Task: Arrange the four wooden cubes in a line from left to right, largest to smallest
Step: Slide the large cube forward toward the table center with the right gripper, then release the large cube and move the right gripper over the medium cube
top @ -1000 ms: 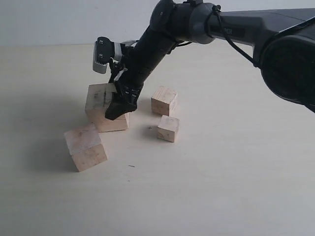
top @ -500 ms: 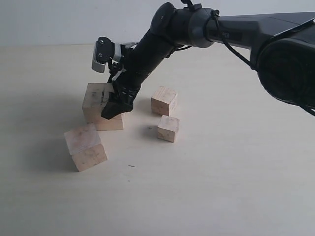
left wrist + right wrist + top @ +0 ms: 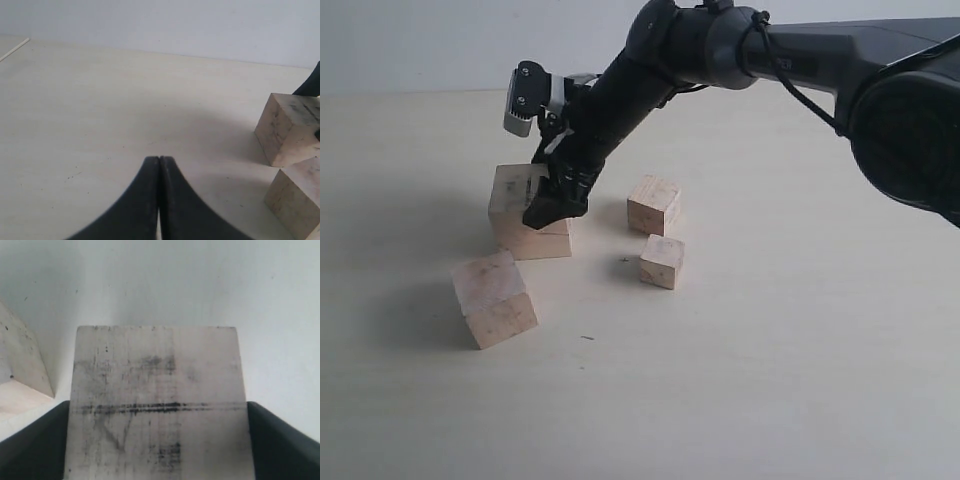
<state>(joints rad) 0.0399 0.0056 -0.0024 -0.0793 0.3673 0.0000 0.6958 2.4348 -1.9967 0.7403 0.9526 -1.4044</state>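
— What differs from one second ago?
— The largest cube (image 3: 520,215) has moved. It now lies a little farther from the third cube (image 3: 653,205) than before, and it is turned so that its front face looks more square to the viewer. The other three cubes kept their places.

— And the right pincer (image 3: 552,208)?
— It went together with the largest cube, and its wrist stands a little higher than before. One cannot tell whether the cube is lifted off the table (image 3: 800,380) or only slid on it.

— How is the right arm (image 3: 720,50) posed?
— It comes in from the far right, reaches across the middle and slopes steeply down onto the largest cube.

— What does this pincer hold?
— The largest cube. In the right wrist view its two black fingers (image 3: 30,445) are spread as wide as the cube and lie against two opposite sides, with the pencil marks of the top face between them.

— Where are the other cubes?
— The second cube (image 3: 495,300) is just in front of the largest cube, a little to its left; it is not clear if they touch. The third cube is near, on the right of the largest cube. The smallest cube (image 3: 662,262) is also on that right side, nearer to the viewer than the third cube.

— And the left pincer (image 3: 159,165)?
— Its fingers are pressed fully together with nothing between them, high over bare table, and the largest cube stands some way ahead of it.
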